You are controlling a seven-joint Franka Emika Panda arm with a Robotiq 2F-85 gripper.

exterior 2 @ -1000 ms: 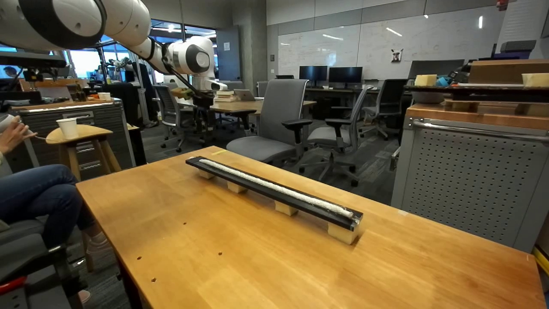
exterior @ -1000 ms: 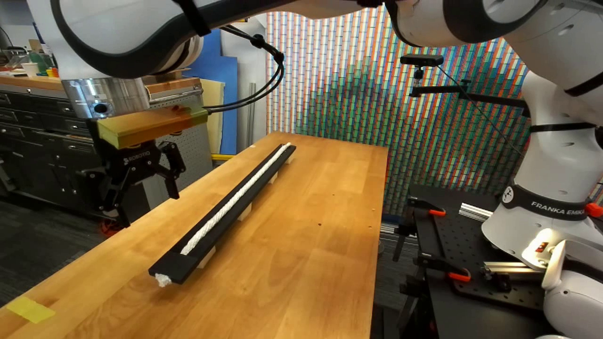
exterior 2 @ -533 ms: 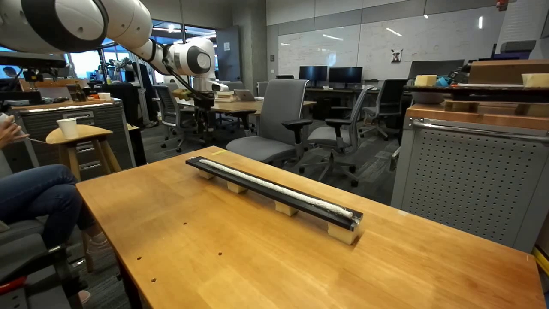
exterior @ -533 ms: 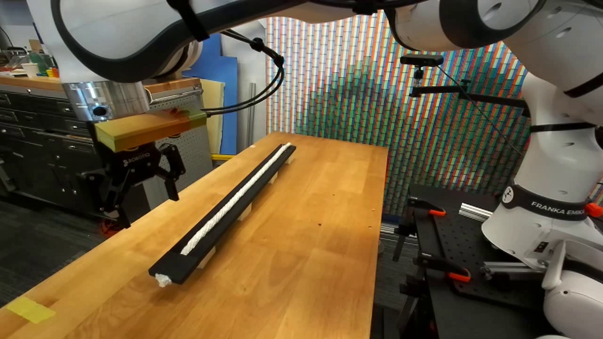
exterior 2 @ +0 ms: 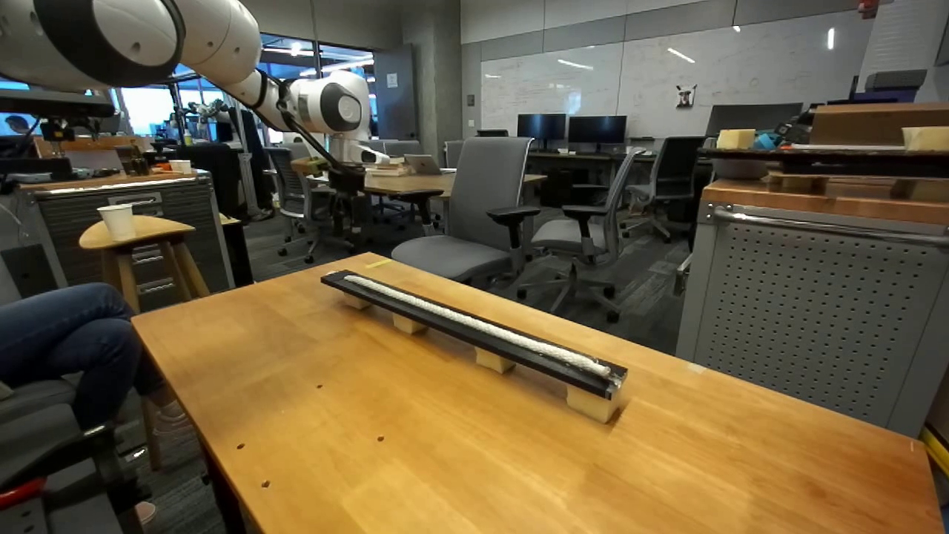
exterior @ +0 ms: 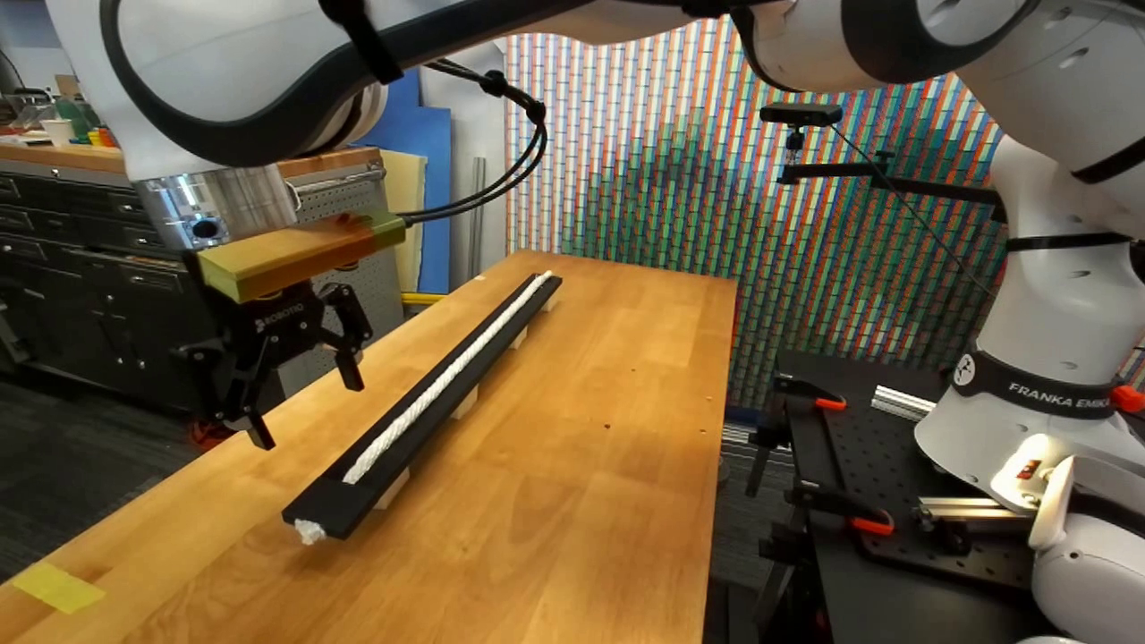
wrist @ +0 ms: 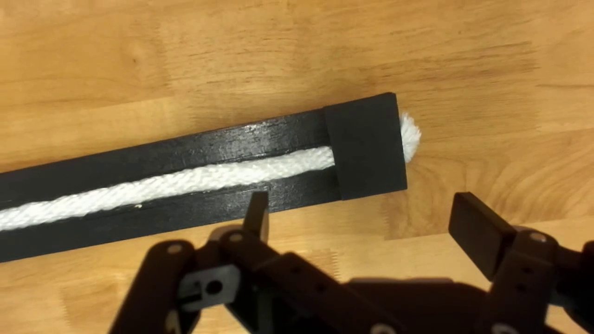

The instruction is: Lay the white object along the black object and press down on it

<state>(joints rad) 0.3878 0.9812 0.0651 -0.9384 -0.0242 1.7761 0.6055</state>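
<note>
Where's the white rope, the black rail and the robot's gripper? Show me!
Rope (wrist: 167, 185): wrist view, on the middle of its visible stretch.
Rail (wrist: 167, 215): wrist view, on the bare strip along its lower side.
Gripper (exterior: 309, 412): in an exterior view, midway between its fingertips.

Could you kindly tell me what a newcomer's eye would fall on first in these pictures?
Most likely the twisted white rope running along the top of the long black rail, raised on pale blocks above the light-brown wooden table, with a frayed white tuft at one end. Next, perhaps, the open black two-fingered gripper hanging near that end, holding nothing. In an exterior view, the multicoloured striped backdrop beyond the table also stands out.
</note>
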